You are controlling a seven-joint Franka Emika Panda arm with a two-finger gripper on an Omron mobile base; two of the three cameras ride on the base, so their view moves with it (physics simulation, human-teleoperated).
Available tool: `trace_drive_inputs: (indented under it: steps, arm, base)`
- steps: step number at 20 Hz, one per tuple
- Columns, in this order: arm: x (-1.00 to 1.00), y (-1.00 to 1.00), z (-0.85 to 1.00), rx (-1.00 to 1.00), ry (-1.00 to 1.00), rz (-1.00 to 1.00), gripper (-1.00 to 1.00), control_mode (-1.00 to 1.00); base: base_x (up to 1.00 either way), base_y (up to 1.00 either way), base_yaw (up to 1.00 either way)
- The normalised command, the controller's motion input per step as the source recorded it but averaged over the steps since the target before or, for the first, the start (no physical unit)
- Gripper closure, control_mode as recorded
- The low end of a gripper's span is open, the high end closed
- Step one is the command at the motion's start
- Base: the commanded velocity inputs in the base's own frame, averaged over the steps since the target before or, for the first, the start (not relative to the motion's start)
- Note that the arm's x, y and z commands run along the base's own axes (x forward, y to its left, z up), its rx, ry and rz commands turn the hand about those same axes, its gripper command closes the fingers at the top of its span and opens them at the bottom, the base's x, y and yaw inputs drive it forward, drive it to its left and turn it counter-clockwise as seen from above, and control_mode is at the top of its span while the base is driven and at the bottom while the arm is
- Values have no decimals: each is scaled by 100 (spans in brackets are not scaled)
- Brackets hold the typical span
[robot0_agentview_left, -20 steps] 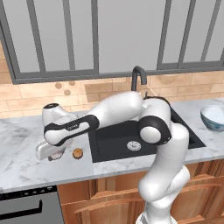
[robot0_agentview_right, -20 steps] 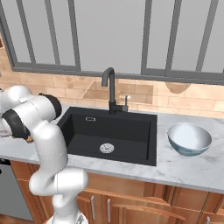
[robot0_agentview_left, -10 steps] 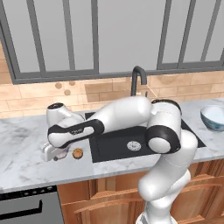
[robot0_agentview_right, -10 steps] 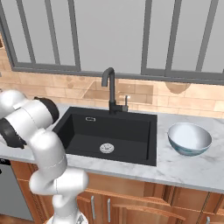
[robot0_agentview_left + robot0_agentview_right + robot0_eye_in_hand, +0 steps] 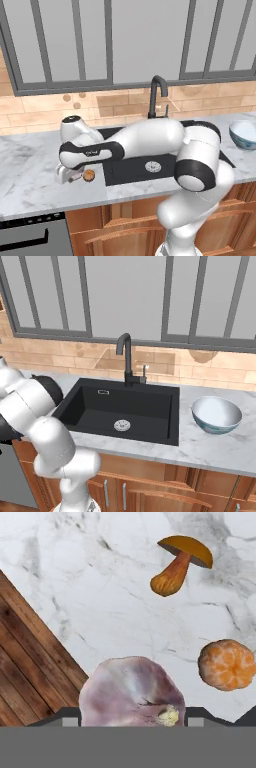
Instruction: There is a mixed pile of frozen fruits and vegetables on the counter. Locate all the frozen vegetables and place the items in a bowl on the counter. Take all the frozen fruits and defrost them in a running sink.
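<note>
Arm lowered toward counter (image 5: 30,170); bowl (image 5: 216,414), sink (image 5: 122,408) empty.

I checked all three views for writing. No legible text, label, brand, number or sign found. There is a small dark marking on the arm's forearm link (image 5: 93,150) in the left base view, too blurred to read. A pale tag-like mark sits on the back wall of the sink (image 5: 103,392) in the right base view; I cannot make out any characters on it.
</note>
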Motion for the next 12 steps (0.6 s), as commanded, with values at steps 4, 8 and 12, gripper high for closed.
trace_drive_inputs:
  steps: [4,8,12]
  arm:
    - [-7,-23,20,0,1,3,100,-100]
    - [0,-32,0,3,1,1,100,-100]
    - [2,-25,5,2,1,4,100,-100]
  base:
    - [0,0,0]
    - [0,0,0]
    - [0,0,0]
